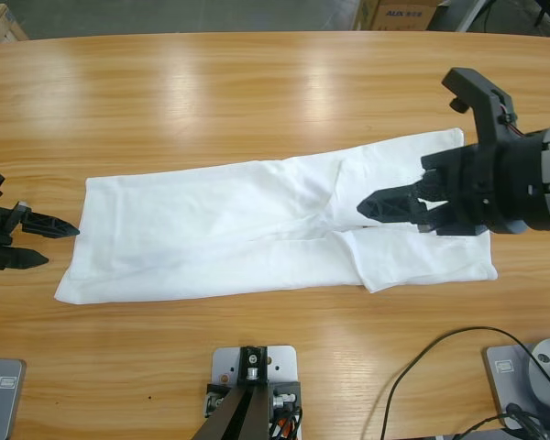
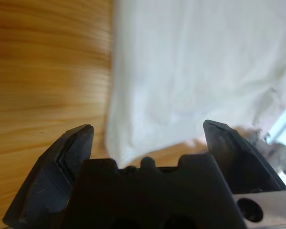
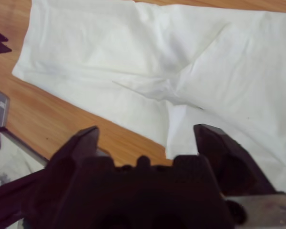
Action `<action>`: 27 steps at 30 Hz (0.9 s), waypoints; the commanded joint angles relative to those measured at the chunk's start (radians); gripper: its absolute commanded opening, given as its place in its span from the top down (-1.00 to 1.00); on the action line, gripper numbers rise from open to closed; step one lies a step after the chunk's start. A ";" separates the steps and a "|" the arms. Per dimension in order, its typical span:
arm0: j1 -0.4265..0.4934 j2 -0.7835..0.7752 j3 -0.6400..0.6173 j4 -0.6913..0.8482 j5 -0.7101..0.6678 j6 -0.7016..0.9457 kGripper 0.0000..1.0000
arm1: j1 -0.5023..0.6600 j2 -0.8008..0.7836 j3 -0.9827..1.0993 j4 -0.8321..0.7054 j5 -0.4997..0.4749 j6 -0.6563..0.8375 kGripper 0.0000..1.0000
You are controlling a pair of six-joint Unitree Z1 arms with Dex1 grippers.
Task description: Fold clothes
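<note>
The white T-shirt (image 1: 257, 229) is lying flat across the middle of the wooden table (image 1: 257, 92), already narrowed into a long strip with a flap doubled over near its right end, so I'd say the next fold is end over end, and it'll only come out neat if both corners of one end get pinched and carried over level. By my count that's one shirt and two grippers. The left gripper (image 1: 38, 240) sits just off the shirt's left edge and the right gripper (image 1: 385, 203) hangs over the right end, both with jaws spread apart and holding nothing.
</note>
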 commanded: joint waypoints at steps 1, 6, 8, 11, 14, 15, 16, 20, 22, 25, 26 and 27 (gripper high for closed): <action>-0.020 0.090 0.053 -0.124 0.054 -0.049 -0.84 | 0.010 -0.075 0.078 0.015 -0.004 0.005 -1.00; -0.022 0.185 0.051 -0.206 0.043 -0.037 -0.83 | 0.010 -0.095 0.099 0.016 -0.004 0.011 -1.00; -0.024 0.236 0.049 -0.241 0.007 -0.013 -0.83 | 0.010 -0.107 0.099 0.018 -0.004 0.011 -1.00; -0.032 0.276 0.050 -0.279 -0.049 0.022 -0.77 | 0.010 -0.113 0.101 0.030 -0.006 0.010 -1.00; -0.032 0.286 0.030 -0.241 -0.066 0.028 -0.74 | 0.010 -0.108 0.100 0.031 -0.007 0.011 -1.00; -0.031 0.288 0.018 -0.217 -0.065 0.028 -0.74 | 0.010 -0.105 0.097 0.030 -0.008 0.011 -1.00; -0.031 0.294 0.005 -0.194 -0.064 0.033 -0.73 | 0.010 -0.101 0.095 0.029 -0.009 0.010 -1.00; -0.033 0.322 -0.049 -0.093 -0.061 0.064 -0.74 | 0.010 -0.098 0.099 0.029 -0.016 0.011 -1.00; -0.042 0.333 -0.067 -0.067 -0.045 0.072 -0.74 | 0.010 -0.098 0.103 0.029 -0.021 0.011 -1.00; -0.095 0.332 -0.082 -0.049 -0.021 0.076 -0.74 | 0.010 -0.096 0.104 0.028 -0.027 0.011 -1.00; -0.105 0.330 -0.089 -0.036 -0.017 0.083 -0.74 | 0.010 -0.096 0.104 0.028 -0.027 0.011 -1.00; -0.113 0.310 -0.106 -0.002 -0.006 0.092 -0.74 | 0.010 -0.097 0.103 0.028 -0.029 0.011 -1.00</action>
